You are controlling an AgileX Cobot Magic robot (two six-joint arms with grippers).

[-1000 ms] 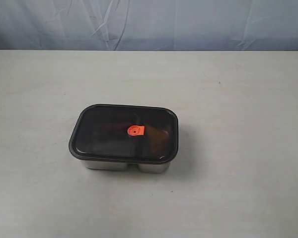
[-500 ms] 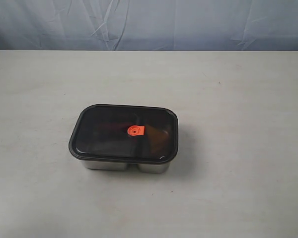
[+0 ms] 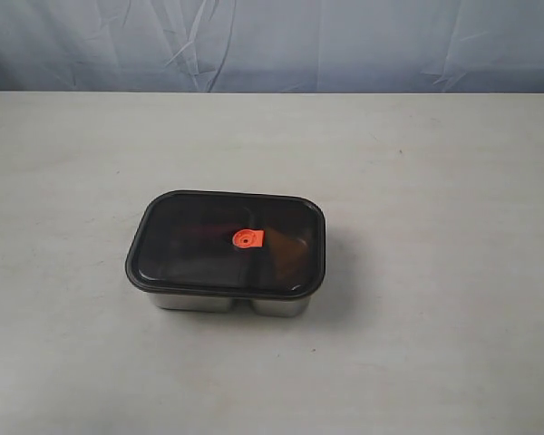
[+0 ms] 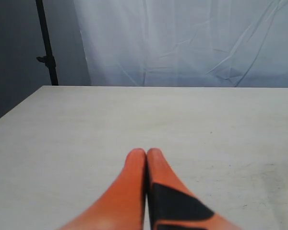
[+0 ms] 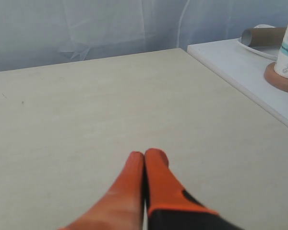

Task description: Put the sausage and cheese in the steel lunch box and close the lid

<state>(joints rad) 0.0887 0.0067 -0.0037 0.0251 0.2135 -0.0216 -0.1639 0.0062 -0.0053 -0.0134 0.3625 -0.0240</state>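
The pale table (image 3: 435, 181) filled most of the exterior view, and the steel lunch box (image 3: 227, 305) stood on it, a little left of the middle. Behind the box, past the table's far edge, hung a creased bluish-white backdrop (image 3: 272, 45).

The dark translucent lid (image 3: 186, 258) sat squarely on top of the box and covered both compartments. Only a strip of shiny wall showed beneath its near rim.

The left gripper (image 4: 146, 154) had its orange fingers pressed together with nothing between them, over bare table. How it stood to the box could not be told from its wrist view. The right gripper (image 5: 144, 157) was likewise pressed together on nothing above bare tabletop, and its place relative to the box could not be told either.

Through the dark lid, a dull yellowish-brown shape in the box's smaller, right-hand compartment looked like the cheese (image 3: 290, 246), though dimly. A faint reddish streak in the larger, left-hand compartment looked like the sausage (image 3: 195, 234), too murky to make out in detail.

The small orange valve tab (image 3: 247, 239) lay at the centre of the lid, directly above the box's divider.
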